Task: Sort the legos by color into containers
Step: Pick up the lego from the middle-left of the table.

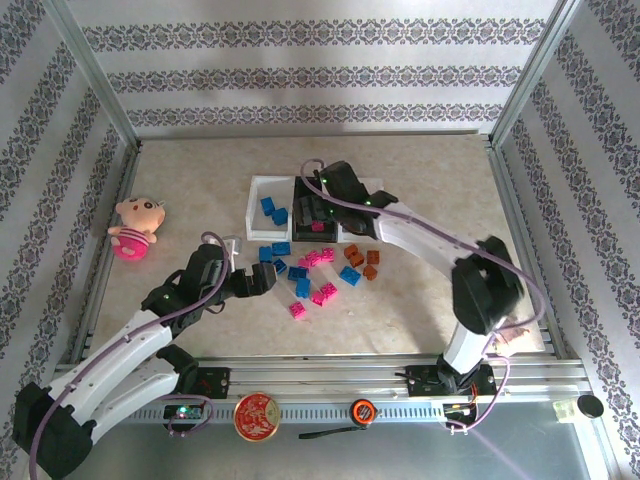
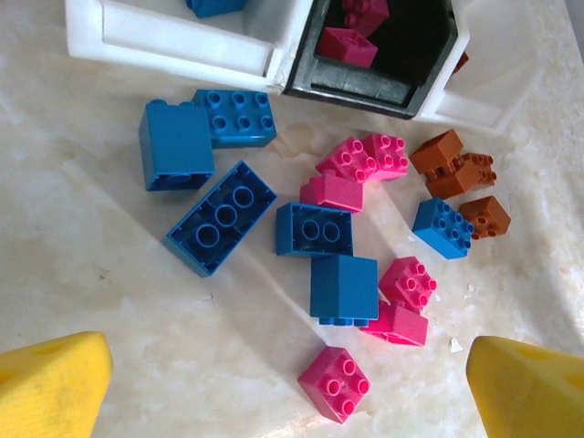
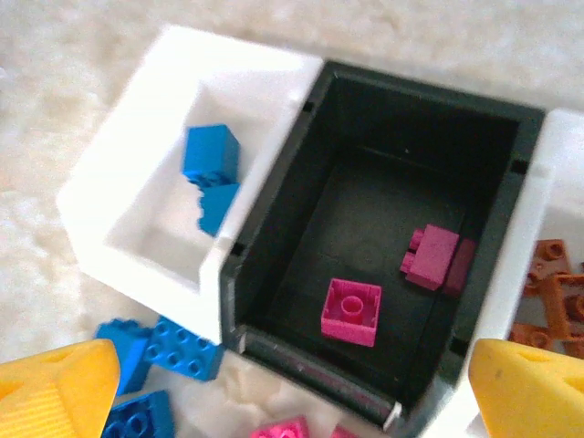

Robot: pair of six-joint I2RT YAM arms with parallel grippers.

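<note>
Loose blue, pink and orange legos (image 1: 315, 268) lie scattered in front of the row of containers. My left gripper (image 1: 268, 279) hovers open at the left side of the pile; a single pink brick (image 2: 335, 383) lies on the table between its yellow fingertips (image 2: 50, 388), untouched. My right gripper (image 3: 292, 401) is open above the black tray (image 3: 401, 119), which holds two pink bricks (image 3: 351, 312). The left white tray (image 3: 137, 100) holds two blue bricks (image 3: 210, 155). The right white tray (image 3: 520, 237) holds orange bricks (image 3: 552, 274).
A pink plush doll (image 1: 135, 228) sits at the table's left edge. A red disc (image 1: 255, 415) and a tape measure (image 1: 362, 410) lie on the front rail. Metal frame posts and patterned walls enclose the table.
</note>
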